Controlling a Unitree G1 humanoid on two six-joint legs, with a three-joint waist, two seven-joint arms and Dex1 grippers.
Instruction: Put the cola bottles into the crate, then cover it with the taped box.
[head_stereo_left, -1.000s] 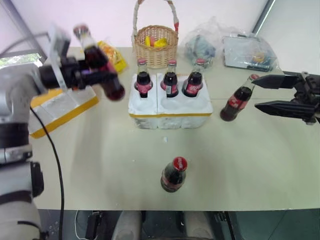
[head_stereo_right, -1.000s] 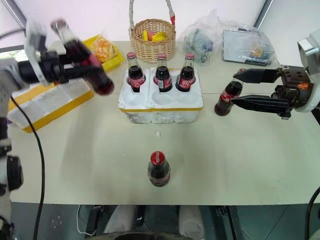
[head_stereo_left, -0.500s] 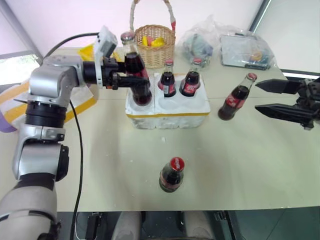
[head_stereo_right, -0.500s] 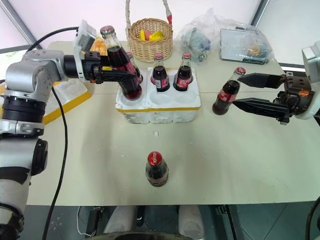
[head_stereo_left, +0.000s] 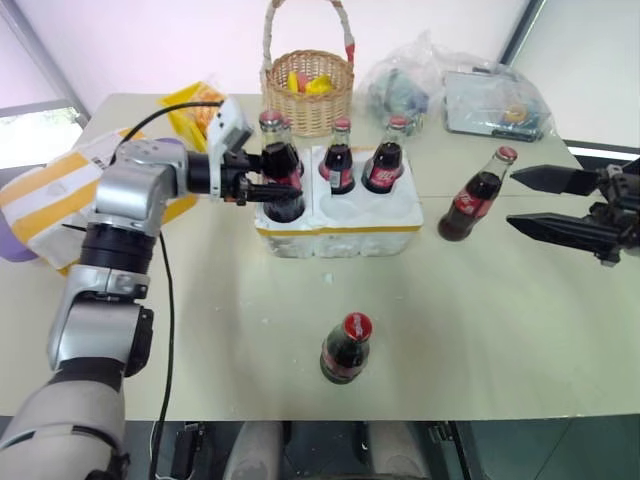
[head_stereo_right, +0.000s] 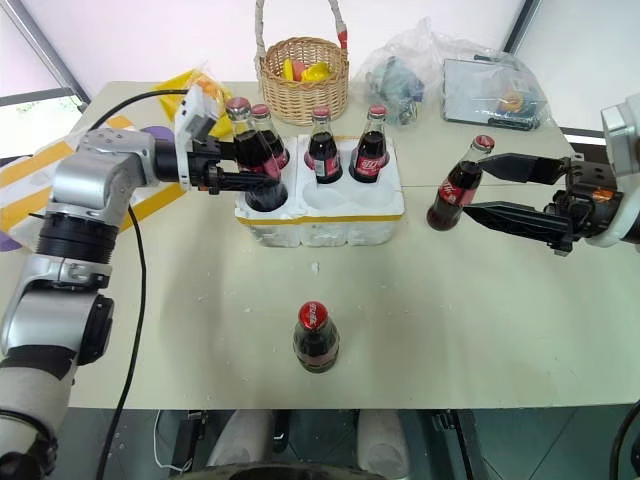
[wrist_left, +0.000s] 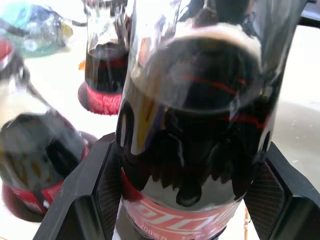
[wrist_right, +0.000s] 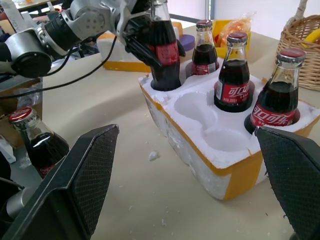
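Basket, bags behind crate; loose bottle in front.

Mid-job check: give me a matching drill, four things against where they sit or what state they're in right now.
Things:
1. left gripper
2. right gripper
3. bottle by the table's near edge
4. wicker basket

States:
a. standing alone, clear of the crate
b. behind the crate, holding yellow items
c. jaws open, a bottle standing just in front
d. shut on a cola bottle at a front well

Pairs: 1-d, 2-c, 3-a, 4-b
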